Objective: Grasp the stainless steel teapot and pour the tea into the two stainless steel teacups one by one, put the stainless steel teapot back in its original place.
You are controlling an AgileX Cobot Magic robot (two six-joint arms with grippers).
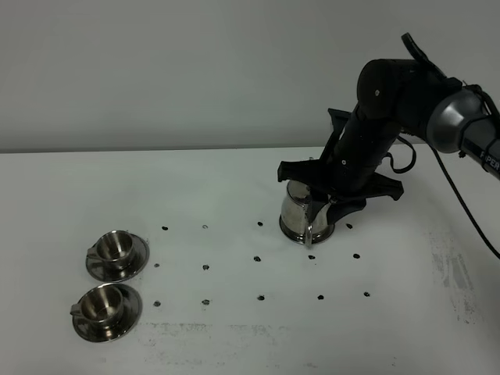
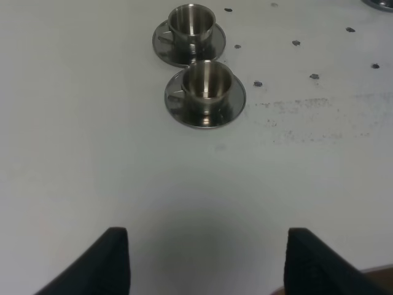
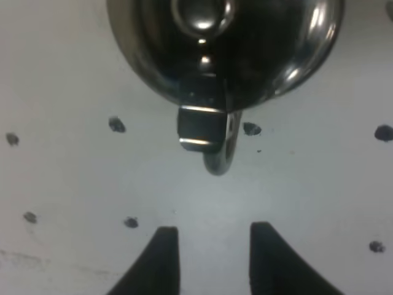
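Observation:
The stainless steel teapot (image 1: 305,216) stands upright right of the table's middle, its lid on, so the tea is hidden. From above, the teapot (image 3: 245,55) shows its loop handle (image 3: 212,144) pointing at my right gripper (image 3: 212,228). That gripper's jaws stand narrowly apart just short of the handle, with nothing between them. In the exterior view the right gripper (image 1: 332,207) hangs over the pot's handle side. The two stainless steel teacups (image 1: 116,248) (image 1: 104,306) sit on saucers at the left, their insides bare steel (image 2: 191,21) (image 2: 206,80). My left gripper (image 2: 207,232) is wide open over bare table. The original place cannot be told apart under the pot.
Black dot marks (image 1: 258,258) lie in rows across the white table (image 1: 234,336). A scuffed grey patch (image 1: 453,273) runs along the right side. The right arm's cable (image 1: 469,211) hangs beyond the teapot. A wall rises behind the table's far edge.

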